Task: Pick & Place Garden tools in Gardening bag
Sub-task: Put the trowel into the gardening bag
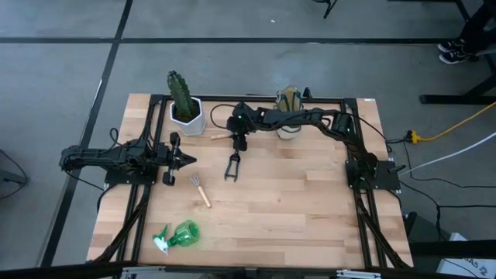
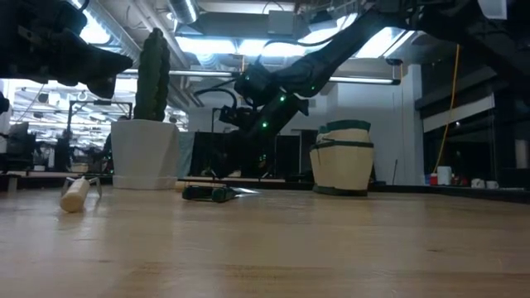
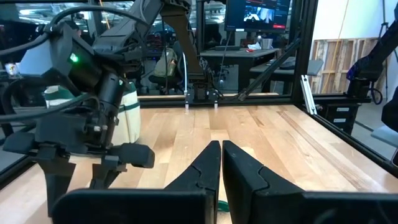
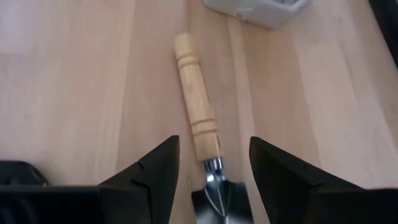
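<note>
The right end effector hung low over the desk with its fingers spread wide and empty, the trowel lying flat between them; the wooden handle ran away from the fingers toward the white hexagonal pot, and the silver blade sat near the wrist. From above, the right arm stretched across the far side of the desk, past the gardening bag, which stood upright near the far edge. The pruners lay just in front of that end effector, the rake near them, and the spray bottle well apart at the near edge.

The step looked like the trowel pick. It would go best by descending straight, keeping the handle centred between the fingers, and closing on the wood near the ferrule, clear of the pot.

The left end effector waited at the desk's left side, fingers nearly together, holding nothing.
</note>
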Controlling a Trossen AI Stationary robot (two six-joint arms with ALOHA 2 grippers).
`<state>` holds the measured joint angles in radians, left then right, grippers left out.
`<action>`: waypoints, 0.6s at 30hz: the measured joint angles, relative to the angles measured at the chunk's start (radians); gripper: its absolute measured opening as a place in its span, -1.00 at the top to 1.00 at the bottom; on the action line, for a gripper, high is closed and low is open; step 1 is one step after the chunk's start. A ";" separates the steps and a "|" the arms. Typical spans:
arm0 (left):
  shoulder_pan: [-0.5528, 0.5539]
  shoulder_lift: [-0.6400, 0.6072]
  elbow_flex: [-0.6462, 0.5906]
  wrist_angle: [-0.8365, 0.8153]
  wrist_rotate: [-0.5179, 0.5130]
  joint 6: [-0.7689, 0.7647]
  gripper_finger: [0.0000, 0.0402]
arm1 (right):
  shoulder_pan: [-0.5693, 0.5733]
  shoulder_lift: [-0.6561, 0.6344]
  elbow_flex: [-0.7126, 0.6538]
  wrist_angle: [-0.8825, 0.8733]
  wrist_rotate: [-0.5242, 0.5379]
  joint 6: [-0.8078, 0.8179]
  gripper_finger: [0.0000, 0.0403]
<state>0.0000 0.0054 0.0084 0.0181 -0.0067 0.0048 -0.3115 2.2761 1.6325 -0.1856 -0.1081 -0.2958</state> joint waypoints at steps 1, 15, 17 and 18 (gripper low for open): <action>0.000 0.000 0.000 0.000 0.000 0.000 0.94 | 0.000 0.000 0.000 -0.001 0.001 -0.008 0.05; 0.000 0.000 0.000 0.000 0.000 0.000 0.94 | 0.001 0.000 0.000 -0.075 0.037 -0.134 0.36; 0.000 0.000 0.000 0.000 0.000 0.000 0.94 | 0.005 0.000 0.000 -0.086 0.054 -0.146 0.41; 0.000 0.000 0.000 0.000 0.000 0.000 0.95 | 0.009 0.000 0.000 -0.091 0.059 -0.155 0.42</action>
<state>0.0000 0.0053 0.0083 0.0181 -0.0067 0.0048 -0.3029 2.2761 1.6325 -0.2770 -0.0489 -0.4507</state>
